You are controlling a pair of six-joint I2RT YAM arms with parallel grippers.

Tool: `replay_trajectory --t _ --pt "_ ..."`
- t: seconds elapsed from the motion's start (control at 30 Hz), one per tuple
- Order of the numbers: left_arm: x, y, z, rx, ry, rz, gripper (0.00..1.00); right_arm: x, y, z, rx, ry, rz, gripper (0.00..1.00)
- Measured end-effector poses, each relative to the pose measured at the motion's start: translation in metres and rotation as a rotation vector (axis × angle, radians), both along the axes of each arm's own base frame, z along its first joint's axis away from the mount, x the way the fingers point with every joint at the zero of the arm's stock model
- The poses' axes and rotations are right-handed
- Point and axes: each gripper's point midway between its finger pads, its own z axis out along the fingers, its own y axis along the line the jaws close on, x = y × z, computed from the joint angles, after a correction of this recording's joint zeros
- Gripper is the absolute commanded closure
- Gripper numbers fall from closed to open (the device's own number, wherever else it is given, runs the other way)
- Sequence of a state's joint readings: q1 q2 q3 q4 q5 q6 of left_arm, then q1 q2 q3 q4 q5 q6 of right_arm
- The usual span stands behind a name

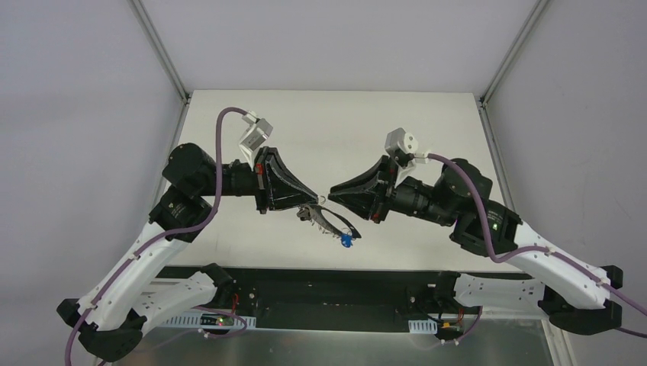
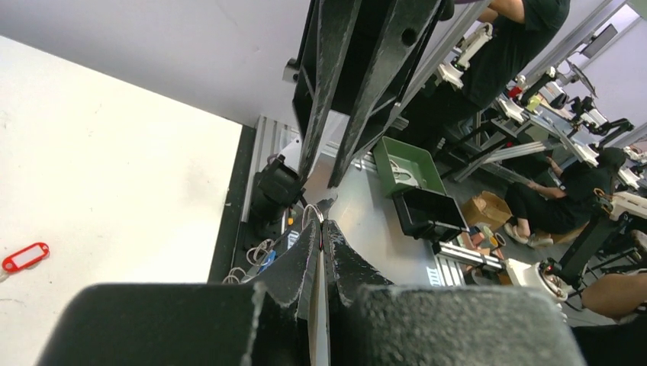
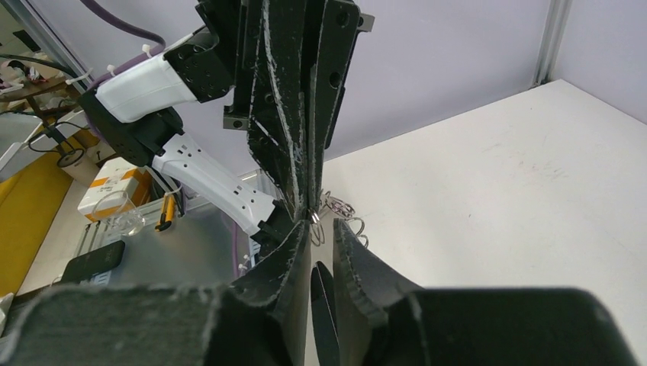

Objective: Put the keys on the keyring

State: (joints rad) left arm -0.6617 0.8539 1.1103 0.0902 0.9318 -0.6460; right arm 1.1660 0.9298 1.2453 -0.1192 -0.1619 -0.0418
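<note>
My left gripper (image 1: 317, 200) is shut on the thin wire of the keyring (image 1: 328, 219), which hangs below its tips above the table. The wire shows at its fingertips in the left wrist view (image 2: 321, 223). A bright blue key (image 1: 346, 240) dangles from the loop's low end. My right gripper (image 1: 333, 191) meets the left tip to tip. Its jaws stand narrowly apart with nothing pinched between them, and a small ring (image 3: 315, 223) sticks out at their tip against the left fingers (image 3: 294, 114). The red key (image 2: 25, 256) lies on the table.
The white table (image 1: 427, 122) is bounded by metal frame posts at its back corners. Its near edge meets a black rail (image 1: 328, 286) where both arm bases sit. The fringe of small silvery pieces (image 3: 341, 210) hangs just past my right fingertips.
</note>
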Motion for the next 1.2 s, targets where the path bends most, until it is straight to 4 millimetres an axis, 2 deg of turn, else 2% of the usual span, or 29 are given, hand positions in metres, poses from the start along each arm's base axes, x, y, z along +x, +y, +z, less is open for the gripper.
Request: replay_trajectory --t 0.13,0.33,0.5,0.73,0.97,1.2 --pt "0.001 -0.001 -0.006 0.023 0.014 -0.01 1.0 -0.003 -0.007 0.004 -0.001 0.0 -0.001 0.67" --pt "-0.002 -0.005 -0.012 0.054 0.02 -0.061 1.0 -0.006 -0.01 -0.002 -0.068 0.011 0.015 0.62" --pt "-0.009 -0.007 -0.011 0.086 0.022 -0.146 1.0 -0.011 -0.009 0.001 -0.175 0.006 0.06 0.62" --pt "-0.024 -0.004 -0.009 0.116 0.024 -0.263 1.0 -0.026 -0.022 -0.009 -0.34 -0.003 0.159 0.63" --pt "-0.023 -0.007 -0.013 0.137 0.055 -0.295 1.0 -0.042 -0.025 -0.02 -0.42 0.01 0.27 0.63" --pt "-0.02 -0.01 -0.019 0.155 0.085 -0.311 1.0 -0.039 -0.013 -0.023 -0.443 0.033 0.3 0.65"
